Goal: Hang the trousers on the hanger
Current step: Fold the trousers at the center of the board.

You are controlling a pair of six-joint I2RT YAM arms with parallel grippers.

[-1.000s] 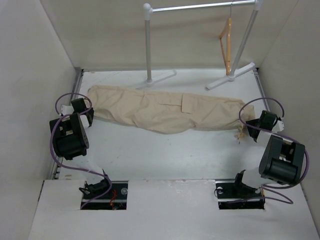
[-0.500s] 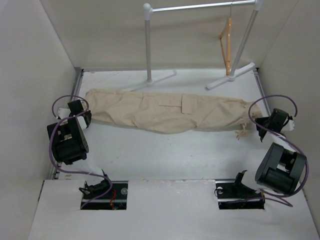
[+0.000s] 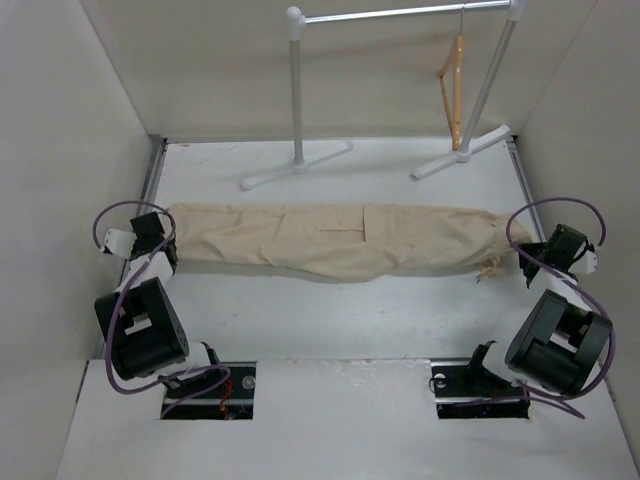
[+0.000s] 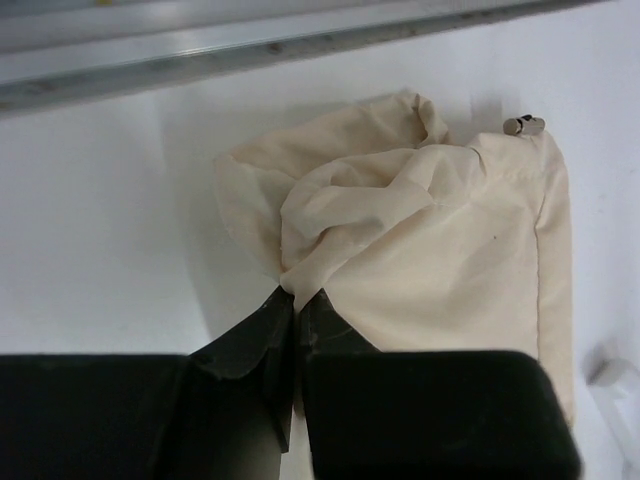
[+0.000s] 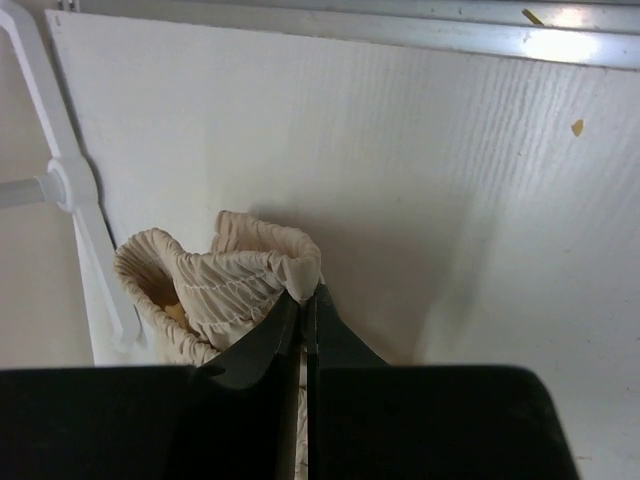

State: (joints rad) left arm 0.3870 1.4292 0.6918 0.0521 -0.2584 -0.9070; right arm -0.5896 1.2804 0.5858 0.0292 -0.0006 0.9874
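1. The overhead view showed the long beige cloth trousers (image 3: 330,240) lying in a straight band across the middle of the white counter (image 3: 330,320), with one end at each arm.
2. The left tool (image 4: 298,300) had its two dark fingers closed tight on a bunched fold at the leg-hem end. Only its wrist view showed the small dark button (image 4: 523,124) at the far corner of that cloth.
3. The right tool (image 5: 305,295) was pinched shut on the gathered elastic waistband (image 5: 230,275), a detail that only its wrist view gave.
4. Only the overhead view held the thin orange-tan wooden hanger (image 3: 453,90). It hung from the white-and-silver garment rack (image 3: 296,90) at the back right, well apart from the trousers.
5. Both tools sat near the pale side walls (image 3: 60,150). Open counter lay in front of the trousers, and a narrower strip lay between them and the rack's feet.
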